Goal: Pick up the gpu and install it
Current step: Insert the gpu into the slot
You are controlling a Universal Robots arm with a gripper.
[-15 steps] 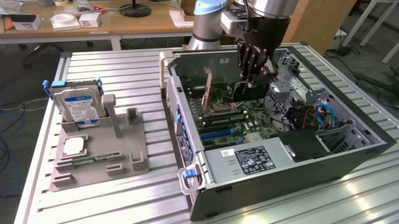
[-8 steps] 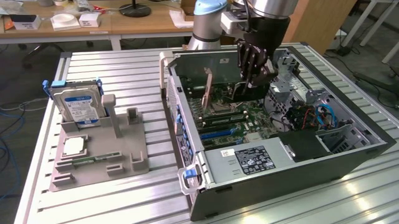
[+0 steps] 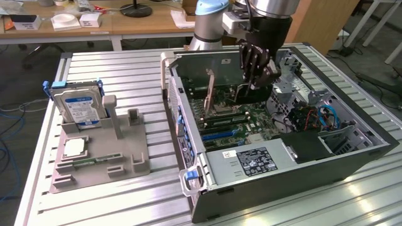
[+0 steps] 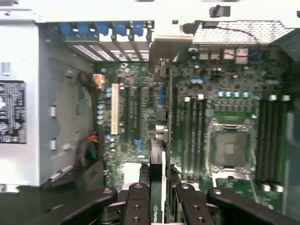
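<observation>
The gpu [image 3: 240, 95] stands on edge inside the open computer case [image 3: 351, 155], over the green motherboard [image 3: 242, 125]. My gripper [image 3: 256, 84] reaches down from above and is shut on it. In the wrist view the gpu [image 4: 158, 164] runs edge-on away from my gripper [image 4: 161, 190], pinched between the two black fingers [image 4: 138, 204]. Its silver end bracket [image 4: 164, 44] lies at the case's rear wall by the blue slot clips [image 4: 101, 29]. The card lines up with the long expansion slots [image 4: 136, 112]. Whether it is seated in a slot I cannot tell.
A grey holder [image 3: 100, 155] at the exterior view's left carries a silver hard drive [image 3: 78, 107] and a square CPU chip [image 3: 74, 148]. Inside the case are the power supply [image 3: 251, 160], the CPU socket [image 4: 229, 150], memory slots [image 4: 194, 136] and blue cables [image 3: 330, 117].
</observation>
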